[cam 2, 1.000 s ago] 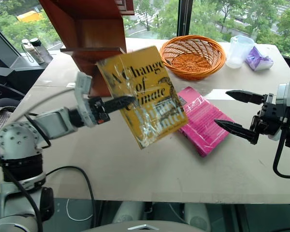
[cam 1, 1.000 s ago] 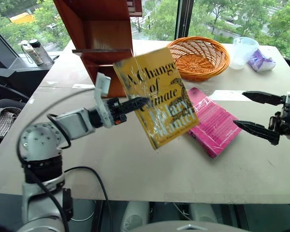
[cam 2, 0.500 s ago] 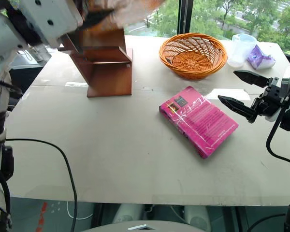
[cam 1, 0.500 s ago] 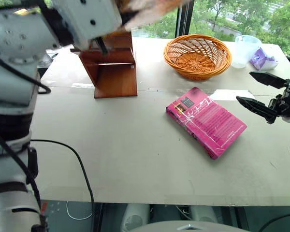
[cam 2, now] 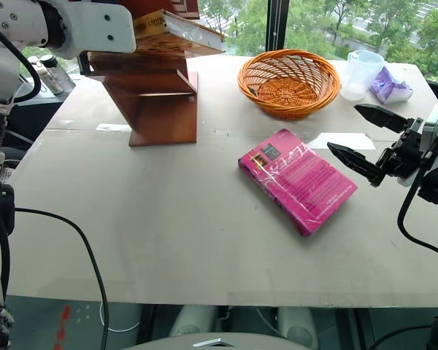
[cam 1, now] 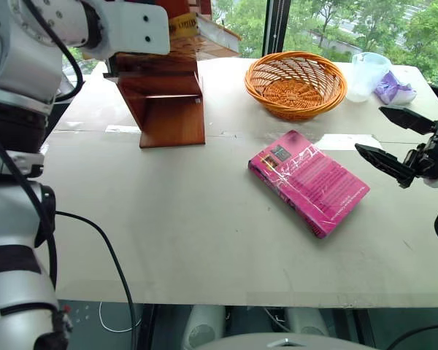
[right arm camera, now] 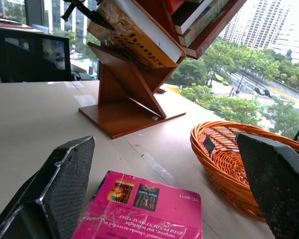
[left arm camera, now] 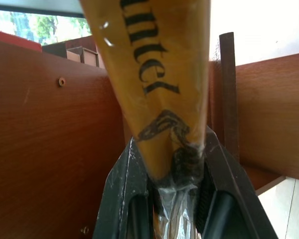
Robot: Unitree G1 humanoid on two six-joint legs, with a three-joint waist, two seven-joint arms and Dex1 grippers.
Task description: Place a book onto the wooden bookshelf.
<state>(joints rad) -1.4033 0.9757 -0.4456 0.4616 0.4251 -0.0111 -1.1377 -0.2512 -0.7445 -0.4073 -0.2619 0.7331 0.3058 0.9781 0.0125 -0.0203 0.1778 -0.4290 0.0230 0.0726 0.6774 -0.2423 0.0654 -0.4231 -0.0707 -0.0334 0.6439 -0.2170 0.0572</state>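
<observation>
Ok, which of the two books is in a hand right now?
The yellow book, clamped in the left hand up at the wooden bookshelf. The pink book lies flat on the table, untouched.

A: What's around you? I see a pale beige surface (cam 1: 204, 240) against big windows (cam 1: 306, 22), daylight pouring in.

B: Yep, and you've got green trees (cam 2: 394, 22) right outside, tall buildings (right arm camera: 269, 30) and a road further out. Dark window post (cam 1: 277, 29) in the middle. There's a black office chair (right arm camera: 35, 55) at another desk off to one side.
</observation>
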